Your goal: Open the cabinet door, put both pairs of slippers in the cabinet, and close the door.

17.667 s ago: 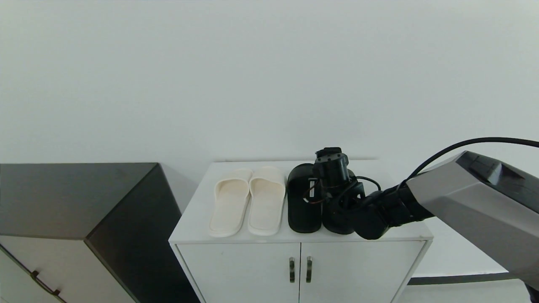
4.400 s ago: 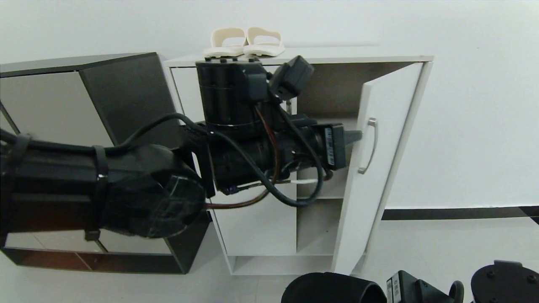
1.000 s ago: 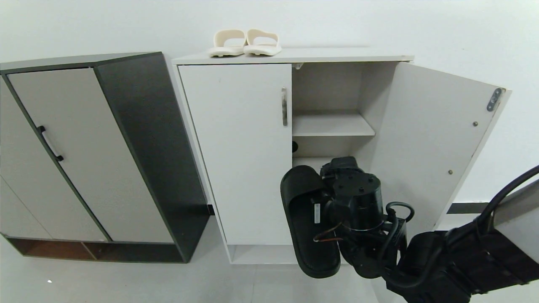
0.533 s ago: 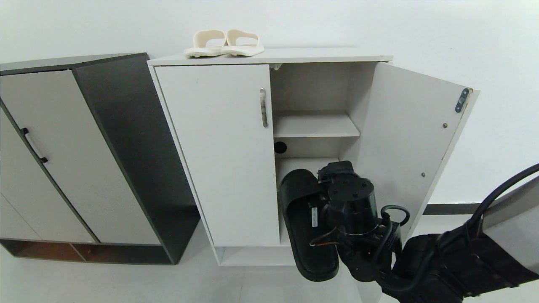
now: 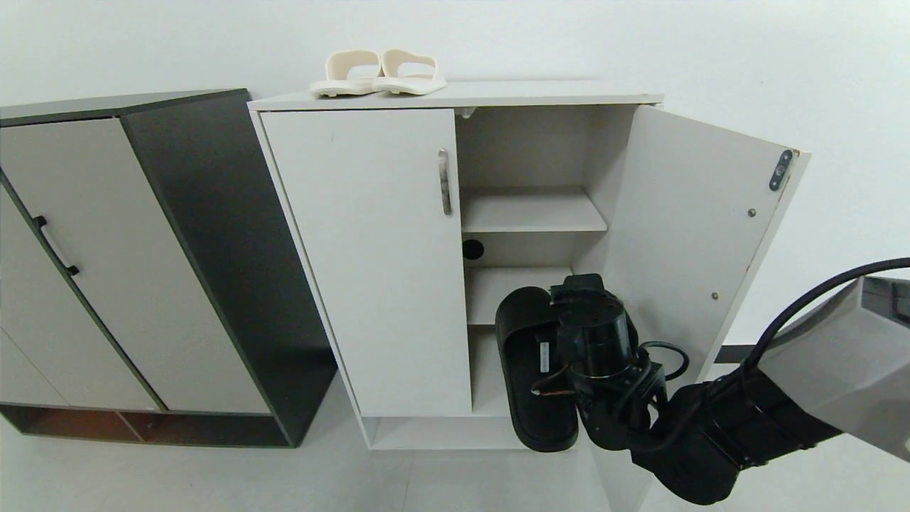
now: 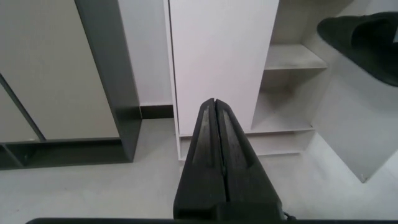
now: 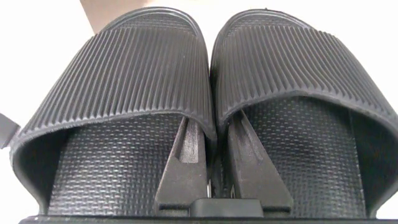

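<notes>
The right gripper [image 7: 210, 152] pinches the adjoining inner straps of the ribbed black rubber slippers [image 5: 534, 377] so that the pair moves as one. It holds them toes-first at the white two-door cabinet's [image 5: 540, 92] open right side, just before its lower shelf [image 5: 508, 284]. The cream foam slippers [image 5: 378, 71] sit on the cabinet's top. The left gripper [image 6: 215, 111] hangs in front of the cabinet, pressed closed and empty.
</notes>
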Controlling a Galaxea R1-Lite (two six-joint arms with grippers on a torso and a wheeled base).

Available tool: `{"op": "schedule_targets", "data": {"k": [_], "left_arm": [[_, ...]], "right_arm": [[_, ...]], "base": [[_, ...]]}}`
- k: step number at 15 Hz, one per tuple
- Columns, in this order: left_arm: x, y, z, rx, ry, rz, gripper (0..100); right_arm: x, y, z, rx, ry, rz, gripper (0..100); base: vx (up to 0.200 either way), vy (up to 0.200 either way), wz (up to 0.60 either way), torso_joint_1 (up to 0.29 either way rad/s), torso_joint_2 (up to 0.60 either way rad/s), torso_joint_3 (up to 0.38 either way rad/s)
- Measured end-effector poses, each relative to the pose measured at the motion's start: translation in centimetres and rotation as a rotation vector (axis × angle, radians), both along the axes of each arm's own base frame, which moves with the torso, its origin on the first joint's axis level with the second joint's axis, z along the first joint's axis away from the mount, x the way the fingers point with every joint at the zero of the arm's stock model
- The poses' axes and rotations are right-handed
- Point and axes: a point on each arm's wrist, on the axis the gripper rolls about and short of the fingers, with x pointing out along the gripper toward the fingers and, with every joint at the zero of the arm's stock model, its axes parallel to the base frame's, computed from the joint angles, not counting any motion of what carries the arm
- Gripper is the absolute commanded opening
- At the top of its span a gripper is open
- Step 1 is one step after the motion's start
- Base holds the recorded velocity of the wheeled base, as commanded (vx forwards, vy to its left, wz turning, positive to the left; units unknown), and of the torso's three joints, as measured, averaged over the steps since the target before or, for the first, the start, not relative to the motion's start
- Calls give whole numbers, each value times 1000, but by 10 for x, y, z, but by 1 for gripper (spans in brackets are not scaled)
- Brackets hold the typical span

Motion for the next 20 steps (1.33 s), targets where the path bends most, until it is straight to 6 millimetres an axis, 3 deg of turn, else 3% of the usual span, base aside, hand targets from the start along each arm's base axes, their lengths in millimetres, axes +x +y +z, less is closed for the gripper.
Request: {"op": "schedule_targets", "data": {"k": [6, 20], "left_arm": [[0, 0, 0, -2, 0, 4, 0], [0, 0, 0, -2, 1, 7, 0]], "right_arm": [[17, -6, -19, -16, 18, -27, 0], [26, -16, -32, -33, 50, -33, 0]], "base": [[0, 0, 0, 0, 0, 0], [0, 0, 0, 0, 0, 0]]}}
